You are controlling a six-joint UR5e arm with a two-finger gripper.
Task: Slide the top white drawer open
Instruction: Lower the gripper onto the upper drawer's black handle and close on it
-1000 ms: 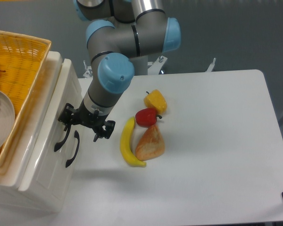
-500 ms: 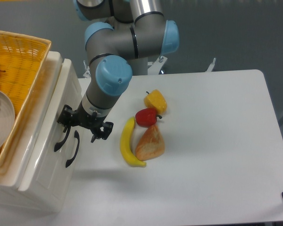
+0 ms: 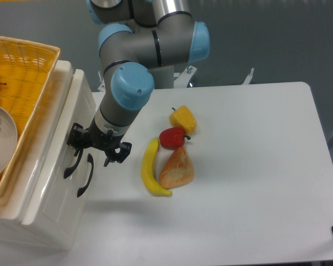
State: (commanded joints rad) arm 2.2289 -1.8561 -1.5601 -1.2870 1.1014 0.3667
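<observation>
We see a white surface (image 3: 250, 183) before a grey wall, bearing a banana (image 3: 150, 175), bread and peppers. At its left edge stands the cabinet; our end effector (image 3: 96, 150), fingers apart and holding nothing, straddles the top white drawer (image 3: 50, 149) handle.

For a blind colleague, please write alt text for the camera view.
A robot arm's gripper reaches toward the black handle of the top white drawer, which looks closed. A banana, red fruit and bread lie on the white table.
</observation>
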